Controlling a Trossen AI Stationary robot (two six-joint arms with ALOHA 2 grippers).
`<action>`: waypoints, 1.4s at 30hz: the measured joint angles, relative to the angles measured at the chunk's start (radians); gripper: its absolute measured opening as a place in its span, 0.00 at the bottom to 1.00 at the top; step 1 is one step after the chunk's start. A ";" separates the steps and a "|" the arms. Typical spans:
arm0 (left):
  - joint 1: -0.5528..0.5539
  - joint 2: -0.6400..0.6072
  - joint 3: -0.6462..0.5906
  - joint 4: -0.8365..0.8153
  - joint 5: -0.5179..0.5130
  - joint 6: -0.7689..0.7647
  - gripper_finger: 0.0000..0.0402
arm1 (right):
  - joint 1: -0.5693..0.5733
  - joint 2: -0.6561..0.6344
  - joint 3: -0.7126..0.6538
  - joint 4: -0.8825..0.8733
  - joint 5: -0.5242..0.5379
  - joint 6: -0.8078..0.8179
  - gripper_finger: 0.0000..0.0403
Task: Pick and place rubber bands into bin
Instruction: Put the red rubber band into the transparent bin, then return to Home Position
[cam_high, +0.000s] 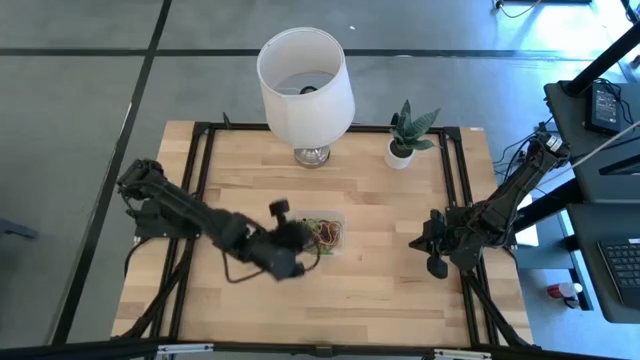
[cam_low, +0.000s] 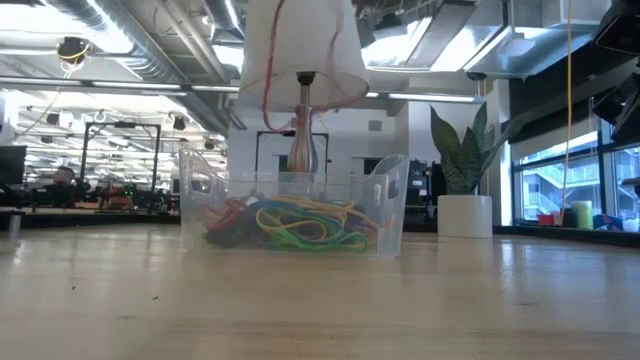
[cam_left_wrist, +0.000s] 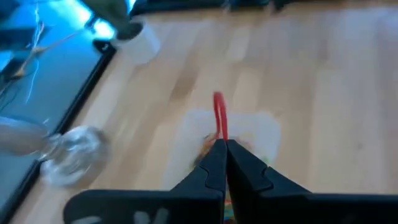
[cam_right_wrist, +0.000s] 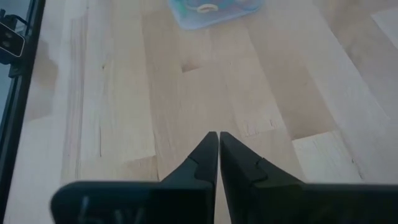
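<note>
Closed on a red rubber band (cam_left_wrist: 219, 118), the left gripper (cam_left_wrist: 225, 148) hangs above the bin (cam_high: 322, 232) (presumably to drop it in); the right gripper (cam_right_wrist: 218, 138), fingers together and empty, waits well right of the bin.

arms: two are seen, black, made of chunky jointed parts
cables: black ones are looped beside each arm
fingers (cam_right_wrist: 208, 155): black, flat, pointed at the tips
</note>
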 joint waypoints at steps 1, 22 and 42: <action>0.017 -0.005 0.000 -0.032 0.006 -0.001 0.00 | 0.000 0.000 0.000 0.000 0.002 0.000 0.05; 0.188 0.042 -0.259 0.081 0.343 -0.124 0.17 | 0.000 0.000 0.000 0.005 0.008 -0.006 0.05; 0.299 -0.295 -0.353 0.070 0.272 0.142 0.01 | -0.053 -0.001 0.000 0.051 0.131 0.076 0.05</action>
